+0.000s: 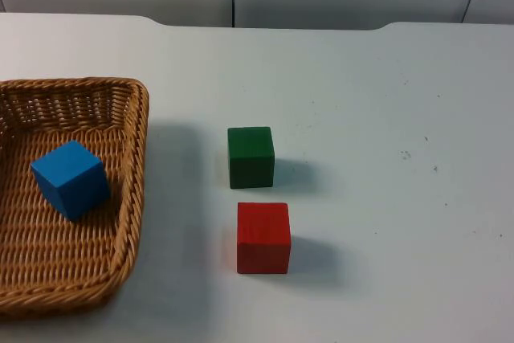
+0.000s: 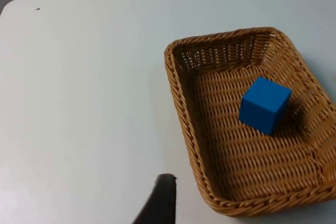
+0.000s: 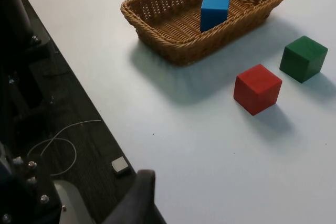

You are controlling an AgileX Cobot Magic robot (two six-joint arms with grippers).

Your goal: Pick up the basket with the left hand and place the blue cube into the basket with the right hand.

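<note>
Basket (image 1: pixel 132 198) at nine o'clock on the white counter (image 1: pixel 385 102) holds the blue cube (image 1: pixel 71 179), then centre has the green cube (image 1: pixel 250 157) at twelve o'clock of the red cube (image 1: pixel 263 238); either claw's state: cannot tell.

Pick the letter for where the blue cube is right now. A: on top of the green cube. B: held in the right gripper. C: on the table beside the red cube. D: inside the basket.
D: the blue cube lies on the woven floor inside the basket.
</note>
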